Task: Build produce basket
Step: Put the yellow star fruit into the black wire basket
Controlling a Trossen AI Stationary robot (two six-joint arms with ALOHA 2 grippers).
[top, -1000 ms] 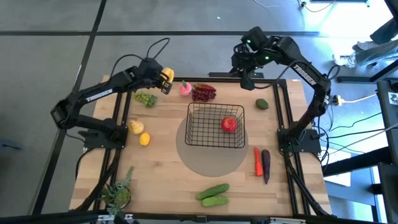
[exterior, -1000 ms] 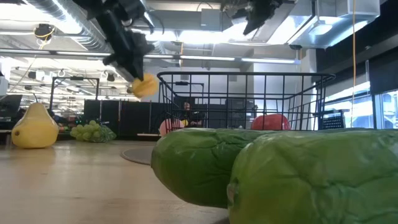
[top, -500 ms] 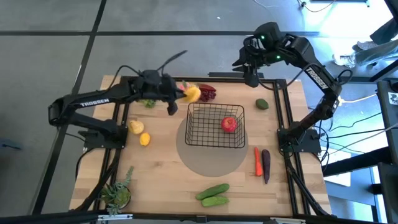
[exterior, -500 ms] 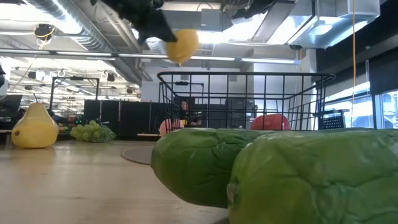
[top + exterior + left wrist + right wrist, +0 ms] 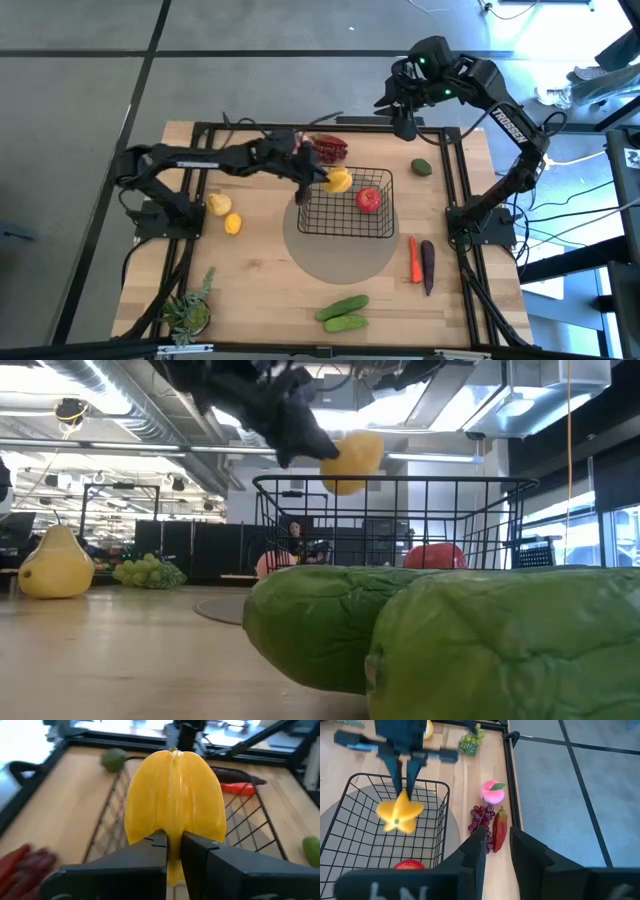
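Note:
A yellow star-shaped fruit [image 5: 339, 180] hangs in my left gripper [image 5: 322, 177], over the left part of the black wire basket [image 5: 345, 232]. It also shows in the low view as the fruit [image 5: 351, 459] above the rim, and in the right wrist view as the star [image 5: 400, 813]. A red apple [image 5: 369, 199] lies inside the basket. My right gripper [image 5: 403, 126] waits high over the table's far edge, fingers apart [image 5: 498, 840], touching nothing. My left gripper pinches the star fruit between its two fingers by one narrow rib at the fruit's near end [image 5: 172, 851]. The fingers [image 5: 300, 435] come slanting down from the table's left. The fruit is lifted clear, sticking out beyond the fingertips above the basket's rim [image 5: 390, 482].
Peach [image 5: 492, 792], purple grapes [image 5: 328, 149] with a red pepper [image 5: 499, 827], and green grapes [image 5: 470, 742] lie behind the basket. A green fruit [image 5: 422, 167] is far right. Pear [image 5: 218, 204], small yellow fruit [image 5: 232, 224], carrot [image 5: 413, 259], eggplant [image 5: 428, 266], cucumbers [image 5: 342, 311], potted plant [image 5: 188, 311].
My left arm has swung from the table's far left toward the right, carrying the yellow fruit across to above the basket's left part. My right gripper rose slightly at first, then kept still.

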